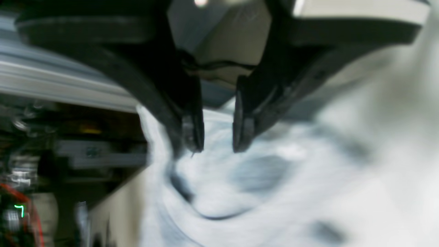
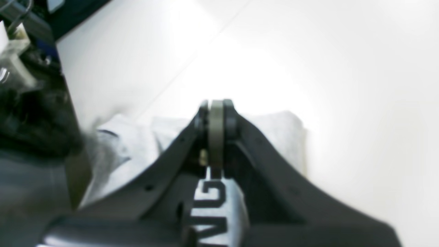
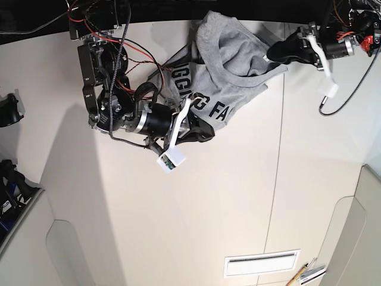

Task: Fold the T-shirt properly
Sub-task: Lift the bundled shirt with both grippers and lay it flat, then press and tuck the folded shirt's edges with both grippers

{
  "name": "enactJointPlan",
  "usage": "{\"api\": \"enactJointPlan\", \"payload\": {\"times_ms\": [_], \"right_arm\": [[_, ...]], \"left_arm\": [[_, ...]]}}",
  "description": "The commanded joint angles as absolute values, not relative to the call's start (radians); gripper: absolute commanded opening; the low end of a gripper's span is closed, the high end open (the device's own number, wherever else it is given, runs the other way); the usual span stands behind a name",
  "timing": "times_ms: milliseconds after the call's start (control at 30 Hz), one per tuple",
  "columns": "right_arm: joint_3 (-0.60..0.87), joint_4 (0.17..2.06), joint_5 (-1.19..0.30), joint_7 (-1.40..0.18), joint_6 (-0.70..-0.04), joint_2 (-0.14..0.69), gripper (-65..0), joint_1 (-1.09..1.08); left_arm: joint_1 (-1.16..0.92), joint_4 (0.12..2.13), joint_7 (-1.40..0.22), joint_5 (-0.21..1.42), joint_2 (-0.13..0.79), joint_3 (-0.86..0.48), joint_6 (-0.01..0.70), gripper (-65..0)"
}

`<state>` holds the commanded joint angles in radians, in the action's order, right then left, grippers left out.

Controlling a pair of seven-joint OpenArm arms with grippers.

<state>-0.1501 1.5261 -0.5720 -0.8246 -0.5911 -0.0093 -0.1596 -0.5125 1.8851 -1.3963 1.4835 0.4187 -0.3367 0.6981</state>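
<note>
Tabletop (image 3: 208,202): pale, seamed.
T-shirt (image 3: 244,86): rumpled, black lettering partly visible, between hands.
Left hand (image 1: 218,147): slightly spread.
Right hand (image 2: 216,104): pressed together, near lettering.

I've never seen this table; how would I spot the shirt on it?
Look at the big pale table and go to its far side, between the two robot arms. The T-shirt lies there, rumpled. It's the soft grey cloth with bold black letters, unlike the hard black arms beside it.
</note>
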Motion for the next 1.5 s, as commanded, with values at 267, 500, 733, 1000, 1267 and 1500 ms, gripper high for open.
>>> {"api": "enactJointPlan", "payload": {"times_ms": [267, 500, 733, 1000, 1267, 1500], "right_arm": [[-0.312, 1.257, -0.563, -0.826, -0.591, -0.009, -65.0, -0.325], [-0.35, 1.24, -0.54, -0.827, -0.591, -0.008, -65.0, -0.34], [-0.349, 1.24, -0.537, -0.832, -0.591, 0.031, -65.0, -0.337], [-0.349, 1.24, -0.596, -0.892, -0.591, 0.156, -65.0, -0.334], [-0.344, 1.256, -0.716, -0.944, -0.595, 0.274, -65.0, -0.243], [-0.291, 1.43, -0.744, -0.951, -0.603, 0.282, -65.0, -0.061]], "left_arm": [[-0.513, 1.93, -1.202, 1.1, 0.344, -0.022, 0.698, -53.9], [-0.499, 1.84, -1.098, 0.914, 0.35, 0.032, 0.698, -53.8], [-0.398, 1.774, -1.097, 0.829, 0.35, 0.031, 0.698, -53.8], [-0.283, 1.765, -1.06, 0.62, 0.391, 0.031, 0.698, -53.8], [-0.168, 1.739, -0.889, 0.423, 0.402, 0.031, 0.698, -53.8], [-0.049, 1.636, -0.868, 0.427, 0.391, 0.032, 0.683, -53.8]]}}
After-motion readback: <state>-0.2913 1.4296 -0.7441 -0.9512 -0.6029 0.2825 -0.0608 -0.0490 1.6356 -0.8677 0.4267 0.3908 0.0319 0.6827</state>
